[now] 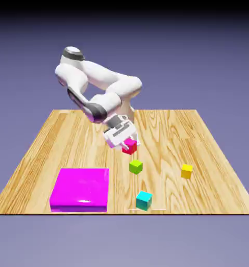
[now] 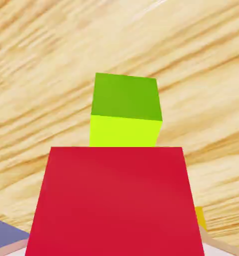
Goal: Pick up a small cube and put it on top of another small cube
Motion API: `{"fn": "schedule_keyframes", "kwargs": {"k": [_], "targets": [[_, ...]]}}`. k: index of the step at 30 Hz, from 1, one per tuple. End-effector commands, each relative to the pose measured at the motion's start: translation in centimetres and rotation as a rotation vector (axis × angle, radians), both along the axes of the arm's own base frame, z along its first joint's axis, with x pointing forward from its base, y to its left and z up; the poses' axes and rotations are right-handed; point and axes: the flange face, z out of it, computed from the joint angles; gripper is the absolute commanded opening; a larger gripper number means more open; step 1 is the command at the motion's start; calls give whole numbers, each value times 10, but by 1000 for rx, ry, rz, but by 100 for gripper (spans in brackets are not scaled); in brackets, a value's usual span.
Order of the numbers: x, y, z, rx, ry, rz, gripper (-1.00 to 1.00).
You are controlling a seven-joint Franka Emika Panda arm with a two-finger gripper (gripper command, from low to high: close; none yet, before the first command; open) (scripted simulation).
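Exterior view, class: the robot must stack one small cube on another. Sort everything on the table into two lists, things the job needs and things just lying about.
Needed for the job:
small glossy red cube, held in the pincer
small lime-green cube

Just lying about:
small yellow cube
small cyan cube
big flat magenta slab

In the hand view the red cube is so big that it leaves both finger tips only the bottom corners, and the picture's bottom edge cuts it off. It also covers the bottom of the green cube. At the edges only tiny bits of teal and yellow peek out.
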Motion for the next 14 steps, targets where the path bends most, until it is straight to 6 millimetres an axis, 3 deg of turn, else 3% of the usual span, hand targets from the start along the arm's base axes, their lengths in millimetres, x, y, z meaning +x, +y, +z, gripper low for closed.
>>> {"fn": "schedule_keyframes", "kwargs": {"k": [1,14], "targets": [[1,3,-4,5,6,4,-100],[17,20,-43,-20,-20,-17,-100]]}}
